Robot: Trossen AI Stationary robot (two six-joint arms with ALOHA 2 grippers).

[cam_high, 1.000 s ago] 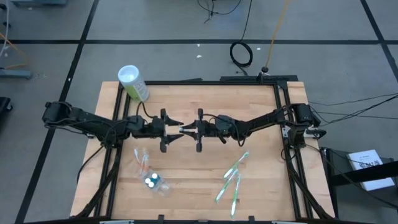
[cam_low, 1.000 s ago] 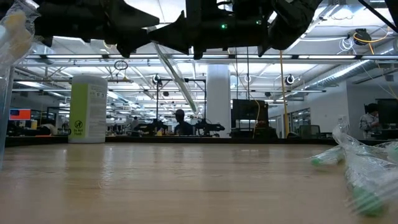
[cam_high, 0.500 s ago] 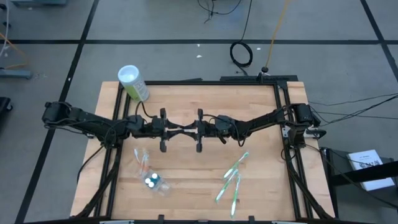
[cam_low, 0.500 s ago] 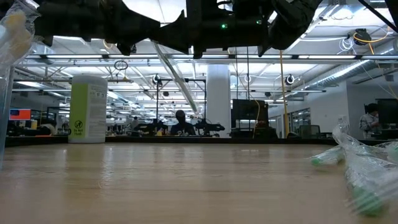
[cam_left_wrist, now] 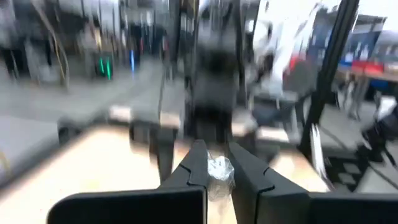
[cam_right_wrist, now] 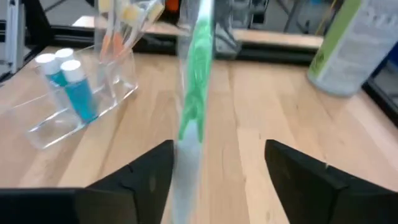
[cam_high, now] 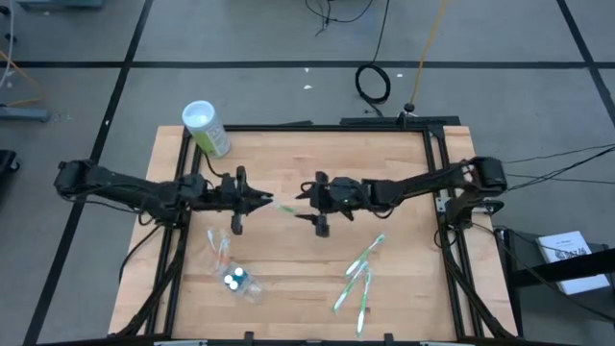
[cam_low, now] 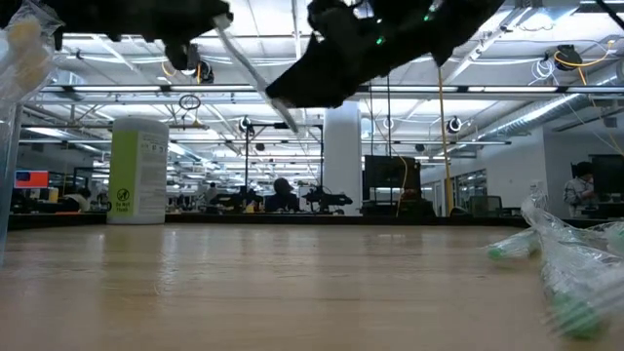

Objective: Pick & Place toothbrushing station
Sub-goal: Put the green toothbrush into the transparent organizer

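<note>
The left gripper [cam_high: 263, 201] has its fingers [cam_left_wrist: 198, 163] pinched together on one end of a wrapped green-accented toothbrush [cam_high: 284, 205], holding it in the air above the middle of the table [cam_high: 288, 154]. The right gripper [cam_high: 306, 195] faces it from the other side with its fingers [cam_right_wrist: 297, 163] spread wide, apart from the brush; in the right wrist view the green brush [cam_right_wrist: 196, 81] stands between them without touching either.

In the low view, the nearest things are more wrapped toothbrushes [cam_low: 570, 263], lying at the right edge of the picture. From above these show as a small bunch of green-accented toothbrushes [cam_high: 357, 274] on the wood, on the right arm's side, near the front edge. On the left arm's side lies the clear plastic holder [cam_high: 233, 272] on its side, with white-capped blue tubes [cam_high: 233, 280] in it and orange-accented toothbrushes [cam_high: 222, 248] sticking out.

Higher up in the low view, the held brush [cam_low: 255, 76] hangs slanted between the two dark arms.

Farther back, at the table's far left corner, stands a green canister [cam_high: 207, 129] with a white lid, well apart from both grippers.
</note>
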